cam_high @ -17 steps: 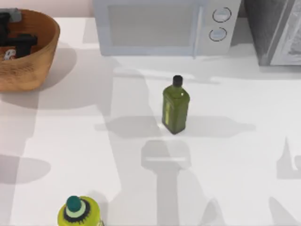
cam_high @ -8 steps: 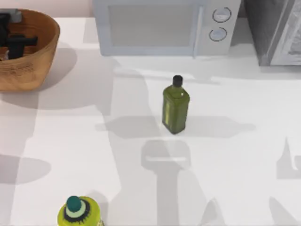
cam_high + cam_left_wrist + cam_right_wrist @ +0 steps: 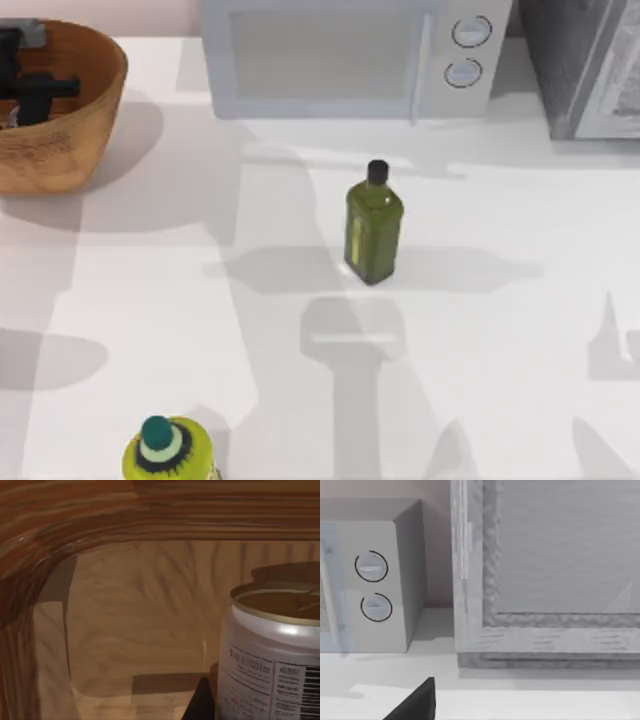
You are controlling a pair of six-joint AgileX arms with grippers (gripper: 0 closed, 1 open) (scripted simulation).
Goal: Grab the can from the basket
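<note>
Your left gripper (image 3: 30, 95) is down inside the basket (image 3: 95, 95), which sits at the far left corner of the table (image 3: 150, 300). From above, the dark gripper body covers the can, so you cannot see its fingers there. In the left wrist view the can (image 3: 272, 655) stands upright on the basket floor, very close to the camera, with a dark finger (image 3: 202, 702) just beside its lower side; whether the fingers press on it or stand a little apart I cannot tell. The main risk, as I judge it, is lifting before the grip is sure: a smooth, round can could slip or twist out and drop back into the basket. A second risk is the basket wall, which curves close around the gripper; pull out at a slant and the can or the fingers could catch the rim and drag or tip the light basket. A straight vertical lift looks safest. The left arm reaches in steeply from the left edge, wrist pointed down into the bowl. Your right arm is parked off the right side, its wrist camera facing the microwave (image 3: 375, 580) and the grey cabinet (image 3: 545, 570) at the back edge. The dark-green bottle (image 3: 373, 230) near the middle and the yellow-green bottle (image 3: 168, 452) at the near edge stand well apart from the work.
</note>
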